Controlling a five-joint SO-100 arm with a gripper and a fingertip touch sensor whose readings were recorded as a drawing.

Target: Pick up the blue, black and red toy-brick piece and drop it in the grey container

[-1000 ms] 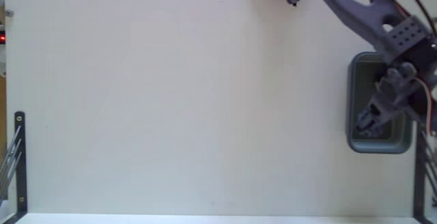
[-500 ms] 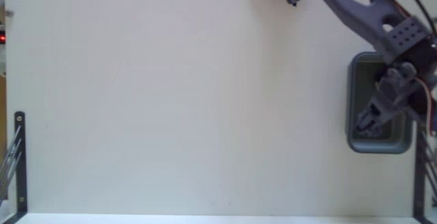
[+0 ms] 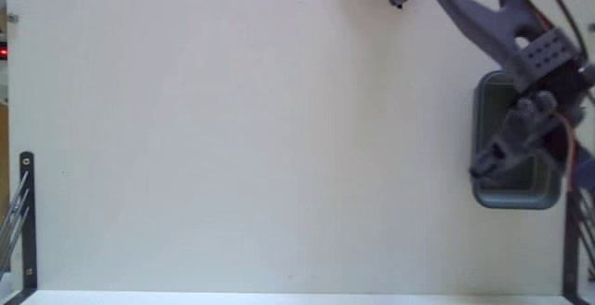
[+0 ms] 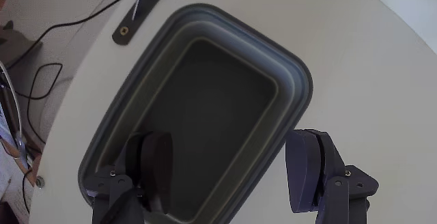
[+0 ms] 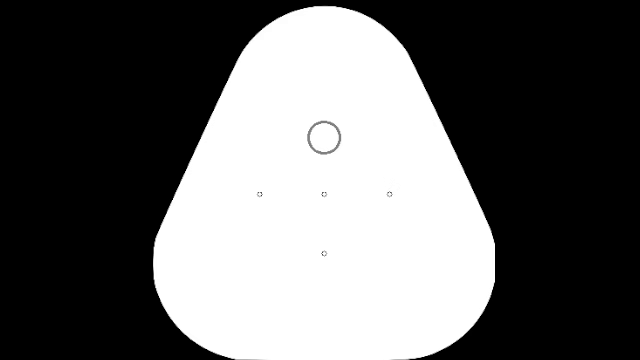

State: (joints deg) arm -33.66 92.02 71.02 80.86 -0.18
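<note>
Above the grey container (image 4: 295, 80) at the table's (image 3: 232, 138) right edge in the fixed view, the gripper (image 4: 232, 162) hangs with jaws spread wide — nothing between them; the toy-brick piece cannot be made out in either view.

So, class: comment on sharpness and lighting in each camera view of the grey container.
Fixed view: bright, washed-out table, few shadows; the arm and hand over the grey container look motion-blurred. Wrist view: container rim sharp, its inside dark; the open hand in the foreground is slightly soft.
</note>
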